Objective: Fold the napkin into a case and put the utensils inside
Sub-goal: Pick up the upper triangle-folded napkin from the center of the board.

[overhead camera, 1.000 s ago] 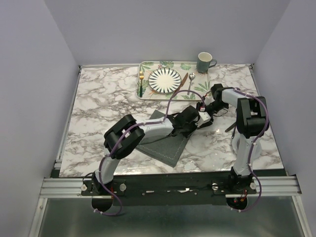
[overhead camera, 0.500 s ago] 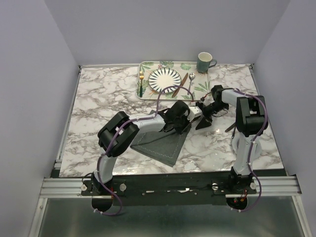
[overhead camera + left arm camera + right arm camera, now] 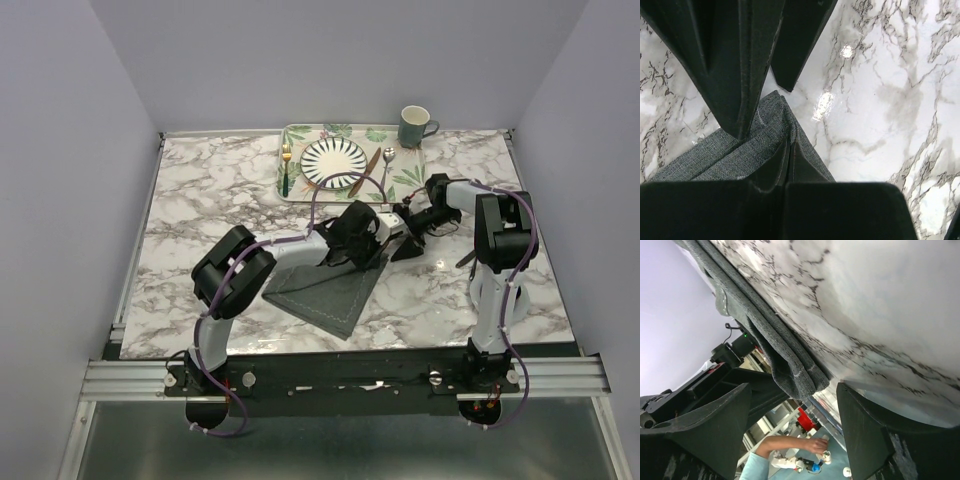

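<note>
The napkin lies folded on the marble, a dark grey cloth whose far right corner is raised. My left gripper is shut on that corner, the cloth pinched between its tips. My right gripper faces it from the right, open, with the layered napkin corner between its fingers and touching neither. On the tray lie the utensils: a gold fork left of the plate, and a knife and a spoon to its right.
A leaf-patterned tray at the back holds a striped plate. A green mug stands by its right corner. The right arm's fingers hang close in front of the left wrist camera.
My left gripper has shut on the napkin's far corner and shifted only slightly with it. My right gripper's jaws have spread wider around that corner.
</note>
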You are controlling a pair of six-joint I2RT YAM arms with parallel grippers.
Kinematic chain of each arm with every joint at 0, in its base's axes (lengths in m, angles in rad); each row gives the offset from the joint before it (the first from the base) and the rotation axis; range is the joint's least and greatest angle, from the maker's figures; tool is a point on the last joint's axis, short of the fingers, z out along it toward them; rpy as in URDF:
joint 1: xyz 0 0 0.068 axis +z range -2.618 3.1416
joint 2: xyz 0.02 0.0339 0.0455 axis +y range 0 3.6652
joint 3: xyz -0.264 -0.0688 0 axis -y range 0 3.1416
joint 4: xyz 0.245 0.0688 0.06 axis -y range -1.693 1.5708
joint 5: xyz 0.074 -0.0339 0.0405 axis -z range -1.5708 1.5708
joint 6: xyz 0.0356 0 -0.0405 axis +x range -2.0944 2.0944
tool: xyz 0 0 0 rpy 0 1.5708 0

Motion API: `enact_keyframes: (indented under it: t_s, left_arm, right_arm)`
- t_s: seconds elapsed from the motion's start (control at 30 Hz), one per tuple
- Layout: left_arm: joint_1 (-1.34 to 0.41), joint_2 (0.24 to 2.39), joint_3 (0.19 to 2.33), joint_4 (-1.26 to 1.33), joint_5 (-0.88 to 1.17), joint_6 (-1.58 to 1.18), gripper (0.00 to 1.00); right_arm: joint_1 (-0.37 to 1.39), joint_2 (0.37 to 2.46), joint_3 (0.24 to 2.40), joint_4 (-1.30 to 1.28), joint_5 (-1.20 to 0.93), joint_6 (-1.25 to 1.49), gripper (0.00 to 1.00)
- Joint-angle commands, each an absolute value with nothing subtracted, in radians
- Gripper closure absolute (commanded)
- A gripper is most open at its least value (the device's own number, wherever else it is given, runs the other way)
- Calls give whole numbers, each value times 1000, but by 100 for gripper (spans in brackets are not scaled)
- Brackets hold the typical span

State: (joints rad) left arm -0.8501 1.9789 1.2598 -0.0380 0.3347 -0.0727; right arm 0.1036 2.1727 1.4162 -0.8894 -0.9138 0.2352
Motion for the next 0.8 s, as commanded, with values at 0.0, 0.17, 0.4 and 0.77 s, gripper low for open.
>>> enact_keyframes:
  t_s: [0.0,0.17,0.4,0.77]
  left_arm:
    - [-838,1936,1253,-6,385,-112,100]
    - [-825,1933,1253,28,394,-124,100]
    - [-815,1922,1246,51,433,-149,100]
    - [-804,1940,1256,49,469,-155,100]
  right_arm:
    - [112,2247,1404,-822,-893,196,22]
    - [115,2249,1388,-833,-885,169,22]
    - [121,2250,1388,-821,-859,144,23]
    - [138,2246,1394,-827,-922,115,34]
